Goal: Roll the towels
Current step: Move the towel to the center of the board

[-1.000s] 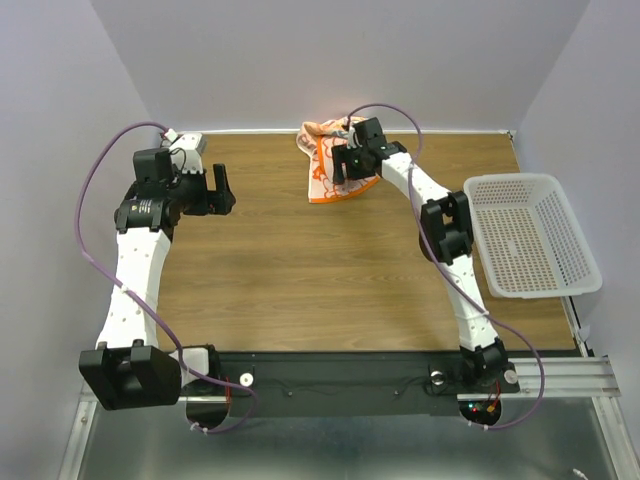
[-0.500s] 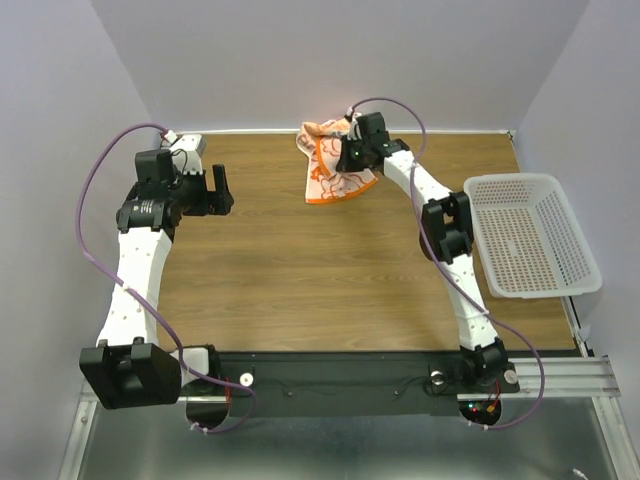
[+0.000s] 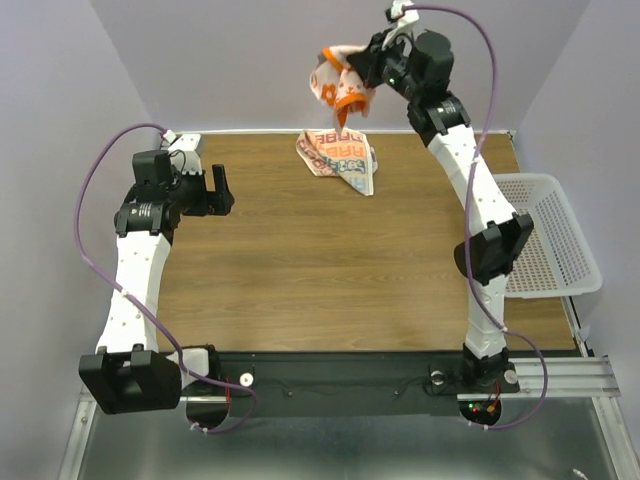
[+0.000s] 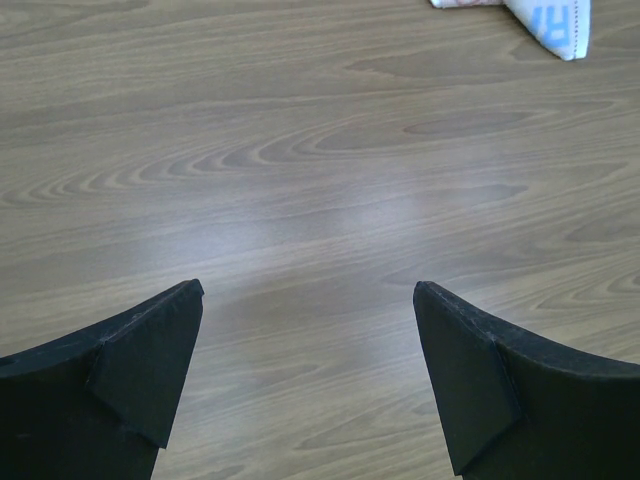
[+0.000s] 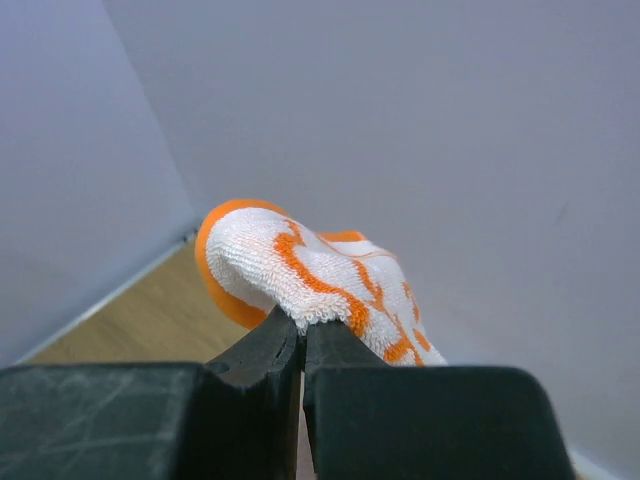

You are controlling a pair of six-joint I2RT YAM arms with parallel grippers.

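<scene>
My right fingers (image 5: 290,345) are clamped on the orange-bordered towel (image 3: 338,80), holding it high above the desk's (image 3: 300,260) far edge. The blue-lettered towel (image 3: 340,160) lies crumpled beneath it. My left fingers (image 4: 140,350) hang apart, far left.

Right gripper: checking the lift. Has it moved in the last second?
Yes. The right gripper, shut on the orange towel, rose from the far edge of the table to high before the back wall.
</scene>
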